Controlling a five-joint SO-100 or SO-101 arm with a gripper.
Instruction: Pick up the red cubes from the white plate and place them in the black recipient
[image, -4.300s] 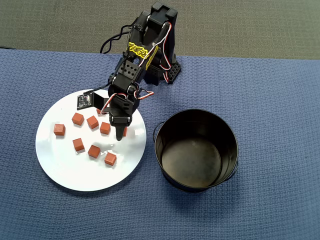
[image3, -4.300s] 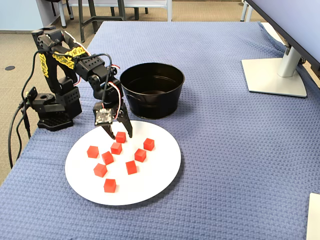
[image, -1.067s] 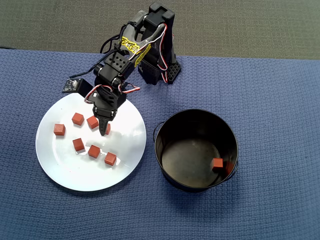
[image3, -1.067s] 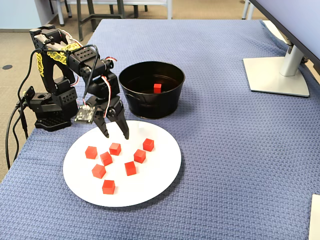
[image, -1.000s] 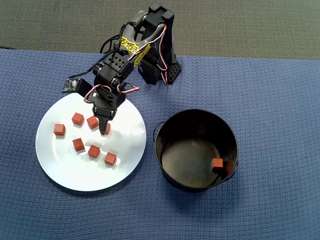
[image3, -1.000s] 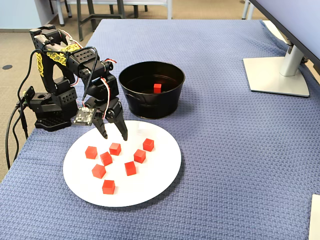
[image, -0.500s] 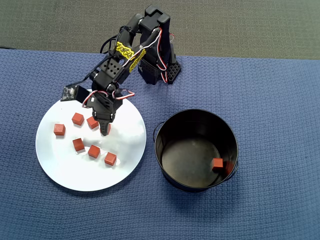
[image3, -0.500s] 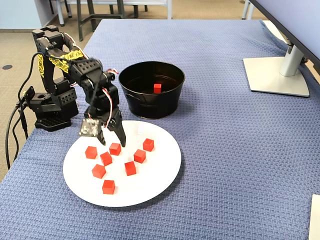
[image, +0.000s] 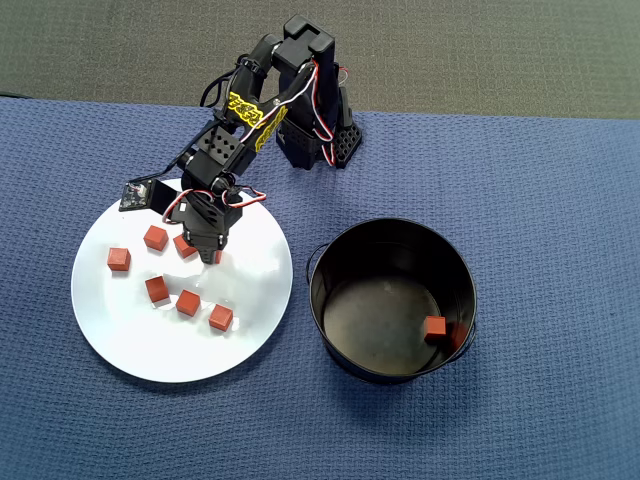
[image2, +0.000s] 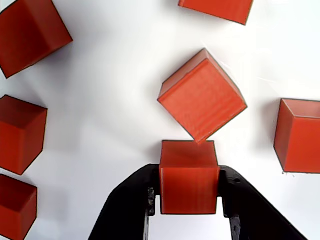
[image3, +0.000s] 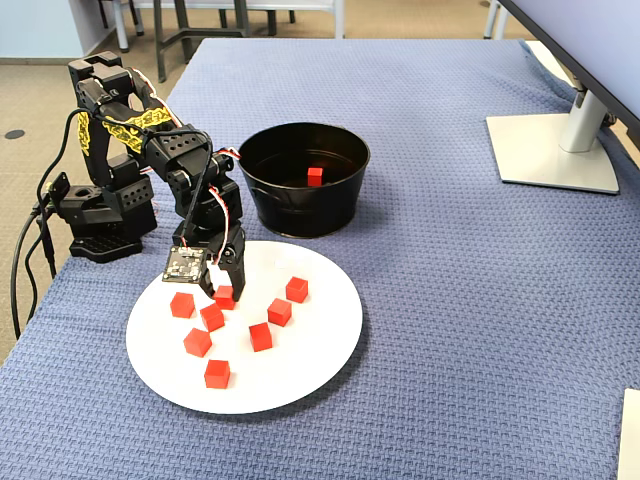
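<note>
Several red cubes lie on the white plate (image: 130, 340), among them one (image: 155, 237) at its far left and one (image: 221, 317) near its middle. My gripper (image: 212, 255) is down on the plate, at its upper middle in the overhead view. In the wrist view my gripper (image2: 189, 175) is shut on a red cube (image2: 189, 190), with a black finger pressed on each side. A tilted cube (image2: 202, 102) touches the held one just beyond it. In the fixed view the held cube (image3: 224, 297) still rests on the plate (image3: 300, 350). The black recipient (image: 392, 240) holds one red cube (image: 435, 328).
The arm's base (image: 315, 140) stands on the blue cloth behind the plate. The recipient (image3: 305, 200) stands close to the plate's edge. A monitor foot (image3: 550, 150) is at the far right of the fixed view.
The gripper, open above the plate a second ago, has shut round one cube. The other cubes and the cube in the recipient have not moved.
</note>
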